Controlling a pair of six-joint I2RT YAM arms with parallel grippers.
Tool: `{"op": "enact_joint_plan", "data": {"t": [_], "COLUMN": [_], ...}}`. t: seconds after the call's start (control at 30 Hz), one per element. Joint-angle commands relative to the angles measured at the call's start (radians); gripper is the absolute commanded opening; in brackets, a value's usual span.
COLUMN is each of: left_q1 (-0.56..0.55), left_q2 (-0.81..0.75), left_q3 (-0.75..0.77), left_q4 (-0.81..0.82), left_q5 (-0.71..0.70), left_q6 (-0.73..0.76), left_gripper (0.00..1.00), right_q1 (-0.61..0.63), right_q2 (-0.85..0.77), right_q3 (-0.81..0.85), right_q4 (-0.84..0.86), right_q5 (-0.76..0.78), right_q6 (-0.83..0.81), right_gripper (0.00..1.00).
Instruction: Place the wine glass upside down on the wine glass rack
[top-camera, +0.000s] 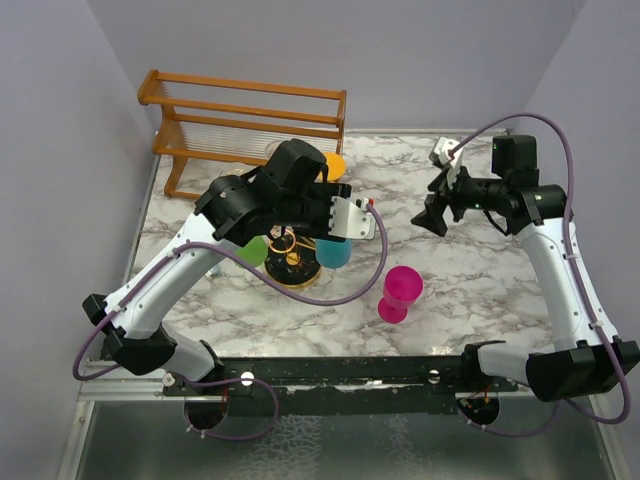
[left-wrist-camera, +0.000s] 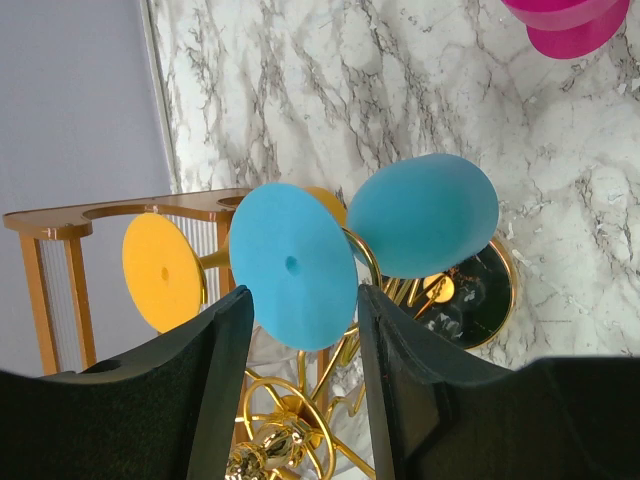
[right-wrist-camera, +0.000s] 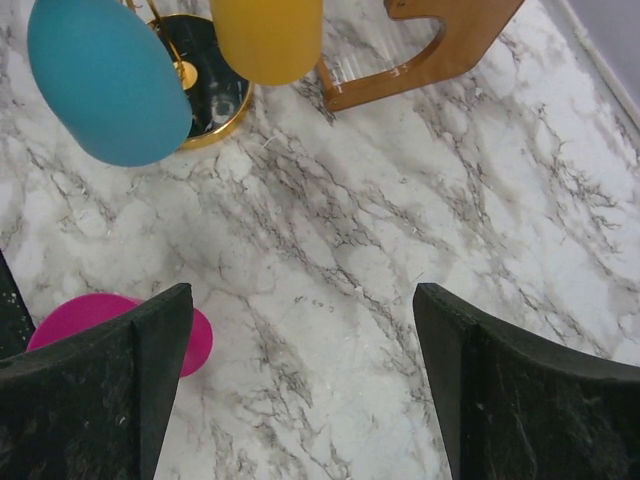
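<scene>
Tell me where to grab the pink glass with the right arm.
Grip the pink glass by its bowl, coming from the right, where the right gripper hangs open: it seems upright, and stem and foot stay free for the wine glass rack.

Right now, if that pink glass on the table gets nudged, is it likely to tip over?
Probably: the pink glass stands free, wide bowl over a smaller foot, so it looks top-heavy. Once down, its round bowl would likely roll on the smooth marble table.

Left arm bends toward frame centre, left gripper partly open; right arm extends to upper right, right gripper wide open.
</scene>
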Motion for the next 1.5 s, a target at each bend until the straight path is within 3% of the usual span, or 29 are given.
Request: {"op": "enact_joint_plan", "data": {"t": [0.0,0.17,0.33,0.63,0.83,1.23,1.47], "left_q1": [-0.006,-0.004,0.015,0.120,0.200,0.265,0.280], "left_q2": [-0.019,-0.024,-0.031,-0.048,-0.058,-0.061,-0.060], "left_q3": [0.045,0.086,0.131,0.204,0.213,0.190,0.177], "left_q4": [-0.037,-0.073,-0.098,-0.032,0.014,0.089,0.125], "left_q5": [0.049,0.095,0.142,0.091,0.071,-0.028,-0.092], "left_q6": [-0.010,-0.017,-0.082,-0.217,-0.251,-0.290,-0.303], "left_gripper": [0.49,0.50,0.55,0.88,0.93,0.93,0.93], "right_q1": [0.013,0.043,0.079,0.159,0.179,0.254,0.257], "right_q2": [-0.022,-0.010,-0.027,-0.049,-0.052,-0.026,-0.014], "right_q3": [-0.018,-0.039,-0.096,-0.206,-0.241,-0.305,-0.284], "right_q4": [-0.048,-0.149,-0.219,-0.244,-0.219,-0.130,-0.109], "right_q5": [-0.096,-0.135,-0.079,0.093,0.127,0.213,0.219], "right_q6": [-0.042,-0.114,-0.171,-0.181,-0.170,-0.095,-0.096], "right_gripper": [0.90,0.89,0.88,0.83,0.76,0.44,0.12]}}
